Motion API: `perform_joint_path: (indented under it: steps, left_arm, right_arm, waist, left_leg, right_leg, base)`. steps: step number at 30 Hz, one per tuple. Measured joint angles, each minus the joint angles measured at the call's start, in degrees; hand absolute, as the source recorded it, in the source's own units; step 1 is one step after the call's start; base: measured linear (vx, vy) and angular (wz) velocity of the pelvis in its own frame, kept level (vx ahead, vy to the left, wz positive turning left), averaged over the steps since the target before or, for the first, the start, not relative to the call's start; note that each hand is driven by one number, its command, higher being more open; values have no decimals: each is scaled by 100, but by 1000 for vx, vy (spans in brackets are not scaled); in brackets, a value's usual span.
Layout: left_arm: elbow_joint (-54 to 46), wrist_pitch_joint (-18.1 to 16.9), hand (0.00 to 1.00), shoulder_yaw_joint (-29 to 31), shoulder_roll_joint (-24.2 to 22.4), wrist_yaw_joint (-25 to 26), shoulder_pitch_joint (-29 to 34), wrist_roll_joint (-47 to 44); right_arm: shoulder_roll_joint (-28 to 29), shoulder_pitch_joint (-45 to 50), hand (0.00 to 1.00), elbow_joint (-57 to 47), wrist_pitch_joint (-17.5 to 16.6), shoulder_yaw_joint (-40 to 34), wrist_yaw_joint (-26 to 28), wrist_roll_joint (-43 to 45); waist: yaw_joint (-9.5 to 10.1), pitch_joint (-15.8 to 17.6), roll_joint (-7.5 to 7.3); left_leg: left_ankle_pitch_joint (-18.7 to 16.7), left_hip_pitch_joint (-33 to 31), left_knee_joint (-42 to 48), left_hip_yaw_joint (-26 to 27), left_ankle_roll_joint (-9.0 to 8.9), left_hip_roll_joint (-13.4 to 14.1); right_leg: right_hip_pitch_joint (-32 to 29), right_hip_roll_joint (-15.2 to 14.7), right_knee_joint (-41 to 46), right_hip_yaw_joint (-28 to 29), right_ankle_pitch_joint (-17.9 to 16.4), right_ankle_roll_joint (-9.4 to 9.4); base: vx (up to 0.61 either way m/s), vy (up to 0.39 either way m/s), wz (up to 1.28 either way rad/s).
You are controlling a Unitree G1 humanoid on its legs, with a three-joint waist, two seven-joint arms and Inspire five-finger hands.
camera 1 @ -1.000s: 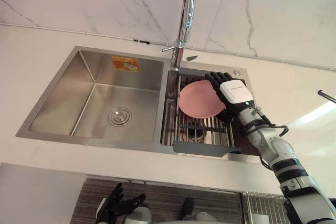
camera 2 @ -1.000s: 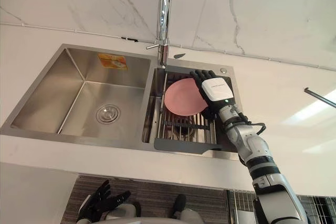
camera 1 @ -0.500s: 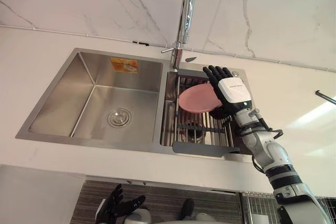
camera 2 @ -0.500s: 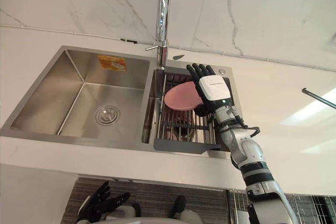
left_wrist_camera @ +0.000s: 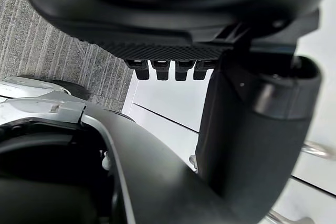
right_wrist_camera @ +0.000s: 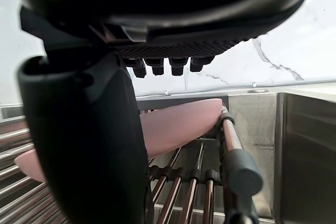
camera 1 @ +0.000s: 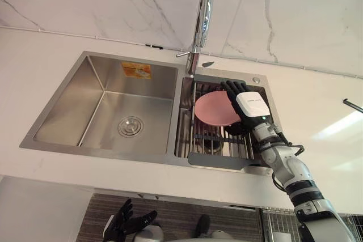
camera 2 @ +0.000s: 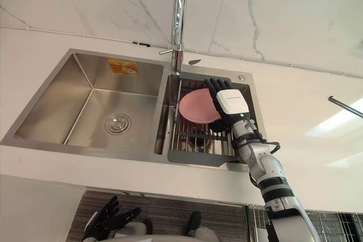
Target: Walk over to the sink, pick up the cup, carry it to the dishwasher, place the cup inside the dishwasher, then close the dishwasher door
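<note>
A pink round dish (camera 1: 213,107) rests tilted on the dark drying rack (camera 1: 218,141) in the sink's right basin. My right hand (camera 1: 250,105), with its white back cover up, lies against the dish's right edge. In the right wrist view its fingers reach out straight above the dish (right_wrist_camera: 181,121) and the thumb (right_wrist_camera: 89,145) stands in front of it, so the hand is open. My left hand (camera 1: 126,222) hangs low below the counter's front edge, fingers spread and holding nothing.
A tall chrome faucet (camera 1: 202,12) rises behind the divider between the basins. The steel left basin (camera 1: 108,109) holds just its drain (camera 1: 130,126). White counter (camera 1: 317,111) surrounds the sink, with a marble wall behind. A wire rack (camera 1: 281,225) shows at the lower right.
Half a second ago the dish looked tipped flatter; now it shows its round face again. My right hand has shifted a little beside it. The left hand has stayed put.
</note>
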Motion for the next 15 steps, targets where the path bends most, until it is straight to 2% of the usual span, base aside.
perform_joint_path:
  steps: [1,15]
  left_arm:
    - [0,3,100,0,7,0,0,0]
    - [-4,29,100,0,42,-14,-20,-2]
  right_arm:
    - [-1,-3,0,6,0,0,-5,1]
    - [-71,-222,0,319,-169,63,-71,39]
  waist:
    - [0,-4,-10]
    - [-6,-5,-58]
  left_leg:
    - [1,-5,-2,-4,1,-1]
    - [44,-108,-5,-14,25,-43]
  right_leg:
    - [-5,-1,0,-1,1,1]
    - [-104,-38,1,1,51,18]
  base:
    - [0,0,0]
    - [0,0,0]
